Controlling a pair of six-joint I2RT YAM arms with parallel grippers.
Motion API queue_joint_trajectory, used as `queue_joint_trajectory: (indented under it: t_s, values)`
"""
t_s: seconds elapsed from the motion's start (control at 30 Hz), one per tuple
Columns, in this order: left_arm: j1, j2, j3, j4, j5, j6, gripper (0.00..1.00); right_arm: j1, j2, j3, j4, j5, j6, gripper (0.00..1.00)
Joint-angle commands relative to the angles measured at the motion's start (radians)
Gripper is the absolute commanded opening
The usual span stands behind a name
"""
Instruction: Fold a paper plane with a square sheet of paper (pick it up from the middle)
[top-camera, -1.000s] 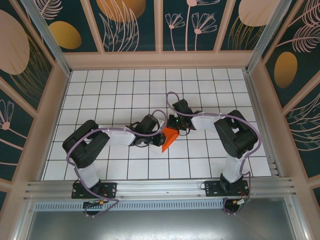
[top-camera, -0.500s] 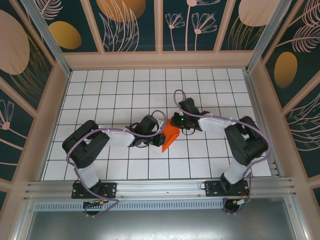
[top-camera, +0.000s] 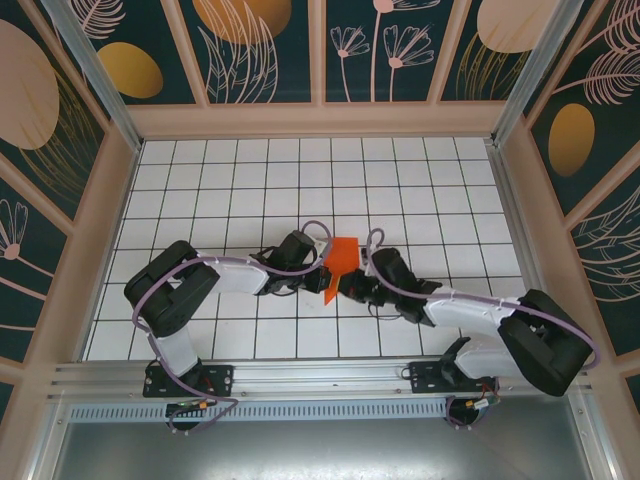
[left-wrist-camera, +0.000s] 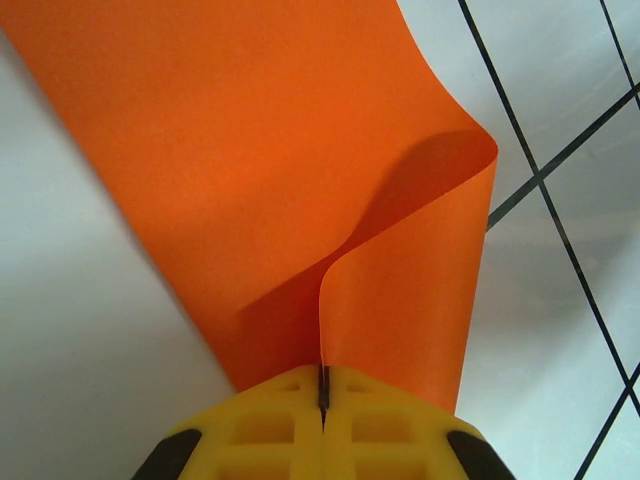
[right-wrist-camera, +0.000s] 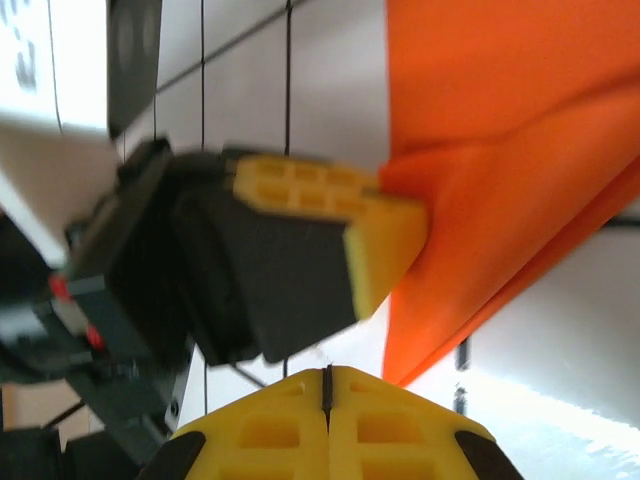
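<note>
Left gripper (left-wrist-camera: 322, 385) first: its two yellow fingers are pressed together, with one edge of the thin bright orange sheet of paper (left-wrist-camera: 250, 150) clamped in the seam between them. From that pinch the paper rises away from me in two layers. The nearer layer curls over at the top right in a soft rounded bend rather than a sharp crease, and the broad layer behind it runs up and out to the left. Under it lies the white table top with thin black grid lines (left-wrist-camera: 560, 300). My right gripper (right-wrist-camera: 327, 380) also has its yellow fingers closed against each other, and I see nothing between them. The lower pointed tip of the paper ends just above and to the right of their tips; whether it touches them I cannot tell. From that wrist I look across at the left gripper's yellow pads (right-wrist-camera: 385, 250) biting the paper's left edge, with creased orange layers fanning up to the right. From above, the folded sheet sits near the middle of the table as a small pointed shape, its narrow end toward the near edge. The left gripper meets it from the left, and the right gripper comes in from the lower right, just beside its point.
</note>
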Motion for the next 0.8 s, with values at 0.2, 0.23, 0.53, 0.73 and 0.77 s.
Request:
queue_joint_trajectory:
  t_s: [0.2, 0.23, 0.53, 0.73, 0.77]
  values:
    - [0.005, 0.0, -0.039, -0.048, -0.022, -0.012, 0.05, 0.085, 0.167, 0.0, 0.234, 0.003, 0.101, 0.06]
    - [0.005, 0.001, -0.039, -0.049, -0.024, -0.012, 0.05, 0.085, 0.183, 0.009, 0.233, 0.003, 0.1, 0.06]
    - [0.005, 0.007, -0.034, -0.053, -0.021, -0.006, 0.05, 0.085, 0.32, 0.021, 0.268, -0.019, 0.103, 0.06]
    - [0.005, 0.006, -0.035, -0.057, -0.022, -0.001, 0.05, 0.087, 0.336, 0.028, 0.143, 0.017, 0.102, 0.06]
    - [0.005, 0.007, -0.035, -0.057, -0.022, 0.0, 0.05, 0.086, 0.329, 0.032, 0.143, 0.01, 0.099, 0.06]
